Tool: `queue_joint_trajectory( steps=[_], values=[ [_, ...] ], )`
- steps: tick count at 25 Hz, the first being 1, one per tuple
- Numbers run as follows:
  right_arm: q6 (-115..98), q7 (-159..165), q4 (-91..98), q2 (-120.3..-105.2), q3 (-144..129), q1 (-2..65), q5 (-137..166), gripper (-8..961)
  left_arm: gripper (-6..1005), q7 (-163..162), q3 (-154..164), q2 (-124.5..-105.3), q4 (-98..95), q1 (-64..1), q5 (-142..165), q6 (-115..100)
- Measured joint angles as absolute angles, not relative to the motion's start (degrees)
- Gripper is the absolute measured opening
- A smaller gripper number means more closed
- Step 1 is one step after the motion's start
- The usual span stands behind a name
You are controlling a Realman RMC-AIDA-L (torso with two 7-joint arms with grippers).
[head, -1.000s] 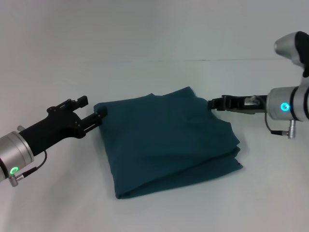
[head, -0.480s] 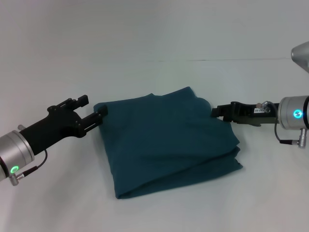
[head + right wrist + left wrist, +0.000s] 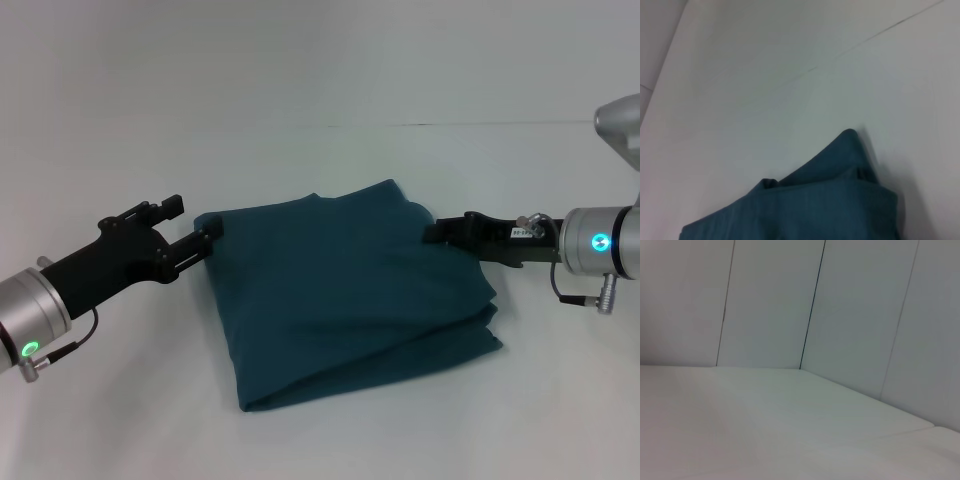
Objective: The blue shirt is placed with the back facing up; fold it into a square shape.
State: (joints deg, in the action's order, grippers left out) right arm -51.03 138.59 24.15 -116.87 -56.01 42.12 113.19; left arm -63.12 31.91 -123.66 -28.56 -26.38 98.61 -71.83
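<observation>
On the near part of the white desk (image 3: 120, 420), the blue shirt (image 3: 350, 290) lies folded into a rough square of several layers, plain side up, with its nearest corner pointing toward the robot and stacked edges showing along its right side. No lettering shows on it.

At its left far corner, the left pincer (image 3: 195, 228) reaches in from the left on a black arm. Its 2 fingers stand spread apart: the lower one hovers above the corner of the cloth, the upper one is held clear above and to the left. It grips nothing that I can make out.

At the right far edge, the right pincer (image 3: 435, 232) comes in level from the right, its tip touching or just over the shirt's edge. It is part open; I cannot tell whether it holds any cloth.

The right wrist view shows the folded corner of the shirt (image 3: 840, 200) on the pale surface. The left wrist view shows only desk and the panelled wall (image 3: 855, 315) beyond.
</observation>
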Motion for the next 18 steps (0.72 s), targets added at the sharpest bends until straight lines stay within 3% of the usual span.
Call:
queue_joint_trajectory(
  steps=[18],
  values=[
    [-51.55,139.08,22.8,-117.5,-54.11,41.73,113.1,475,691,-63.01,31.9,-123.58,-28.65,-26.36,98.61,-71.62]
  ],
)
